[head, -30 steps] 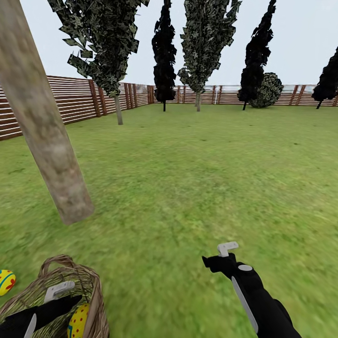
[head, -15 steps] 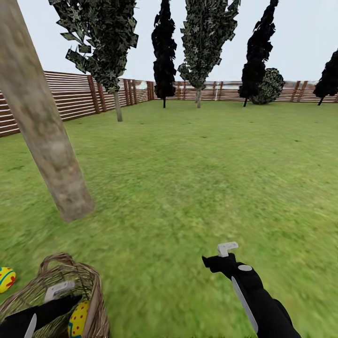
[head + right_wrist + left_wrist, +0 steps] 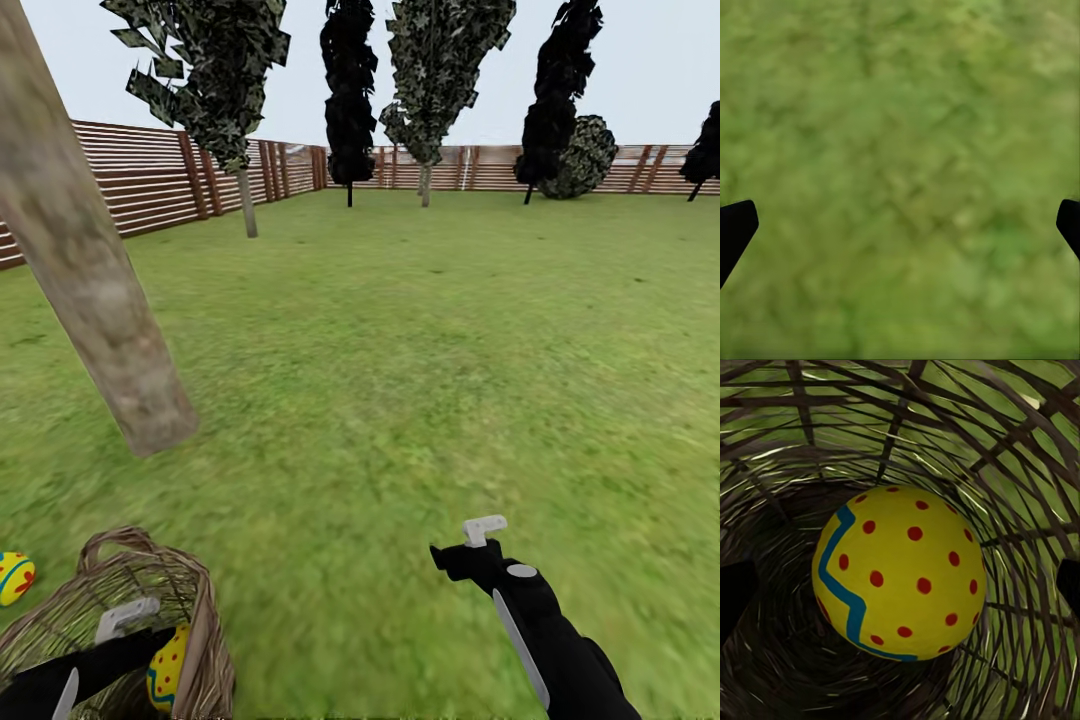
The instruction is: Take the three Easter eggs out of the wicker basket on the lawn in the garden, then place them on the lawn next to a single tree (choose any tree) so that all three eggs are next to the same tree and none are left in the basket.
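Left gripper (image 3: 900, 585) (jaws wide, empty) inside wicker basket (image 3: 205, 620) over egg (image 3: 900, 574).

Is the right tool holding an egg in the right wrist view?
No, the right tool stands open over bare lawn, nothing between its tips.

Brown slatted fence (image 3: 150, 190) ringing the yard, dark cone-shaped trees (image 3: 348, 90) along it, round bush (image 3: 585, 155), pale overcast sky (image 3: 660, 70)

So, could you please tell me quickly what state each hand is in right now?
Left hand: open, inside the wicker basket, fingers either side of the red-dotted Easter egg, not gripping it.
Right hand: open, holding nothing, over the lawn.
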`<state>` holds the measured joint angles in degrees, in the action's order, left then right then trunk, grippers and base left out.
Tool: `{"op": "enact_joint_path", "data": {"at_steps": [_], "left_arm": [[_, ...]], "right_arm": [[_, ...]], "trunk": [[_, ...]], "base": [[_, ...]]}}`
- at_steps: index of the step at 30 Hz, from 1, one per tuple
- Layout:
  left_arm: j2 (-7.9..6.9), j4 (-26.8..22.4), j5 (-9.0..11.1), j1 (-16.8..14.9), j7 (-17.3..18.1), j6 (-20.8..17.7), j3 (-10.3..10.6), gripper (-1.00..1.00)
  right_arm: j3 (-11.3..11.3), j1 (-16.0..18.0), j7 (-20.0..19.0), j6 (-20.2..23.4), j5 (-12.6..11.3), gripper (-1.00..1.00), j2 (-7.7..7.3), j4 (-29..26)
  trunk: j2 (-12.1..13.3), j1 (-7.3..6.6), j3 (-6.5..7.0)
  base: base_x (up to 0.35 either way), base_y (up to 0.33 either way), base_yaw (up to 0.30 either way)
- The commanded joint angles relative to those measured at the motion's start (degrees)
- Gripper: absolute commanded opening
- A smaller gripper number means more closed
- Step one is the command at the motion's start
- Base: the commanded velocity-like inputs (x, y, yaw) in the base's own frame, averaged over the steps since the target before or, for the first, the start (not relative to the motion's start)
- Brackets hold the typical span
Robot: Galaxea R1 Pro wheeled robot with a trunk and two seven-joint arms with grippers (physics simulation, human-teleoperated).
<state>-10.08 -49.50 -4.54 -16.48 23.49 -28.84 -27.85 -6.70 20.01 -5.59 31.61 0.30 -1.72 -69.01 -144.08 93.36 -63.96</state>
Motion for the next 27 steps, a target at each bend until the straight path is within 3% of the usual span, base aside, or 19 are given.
{"op": "enact_joint_path", "data": {"at_steps": [1, 16, 27], "left_arm": [[0.05, -0.07, -0.47, -0.04, 0.49, -0.25, -0.24, 1.00], [1.01, 0.05, -0.47, -0.04, 0.42, -0.16, -0.10, 1.00], [0.94, 0.13, -0.46, -0.04, 0.45, 0.15, -0.35, 1.00]], "right_arm": [[-0.06, 0.03, -0.12, 0.29, 0.05, 1.00, -0.04, -0.08], [0.02, 0.02, -0.12, 0.29, 0.05, 1.00, -0.04, -0.08], [-0.07, 0.03, -0.12, 0.29, 0.05, 1.00, -0.02, -0.08]], "trunk": [[-0.04, 0.01, -0.28], [-0.24, 0.40, -3.60], [-0.24, 0.40, -3.60]], "base": [[0.000, 0.000, 0.000], [0.000, 0.000, 0.000], [0.000, 0.000, 0.000]]}}
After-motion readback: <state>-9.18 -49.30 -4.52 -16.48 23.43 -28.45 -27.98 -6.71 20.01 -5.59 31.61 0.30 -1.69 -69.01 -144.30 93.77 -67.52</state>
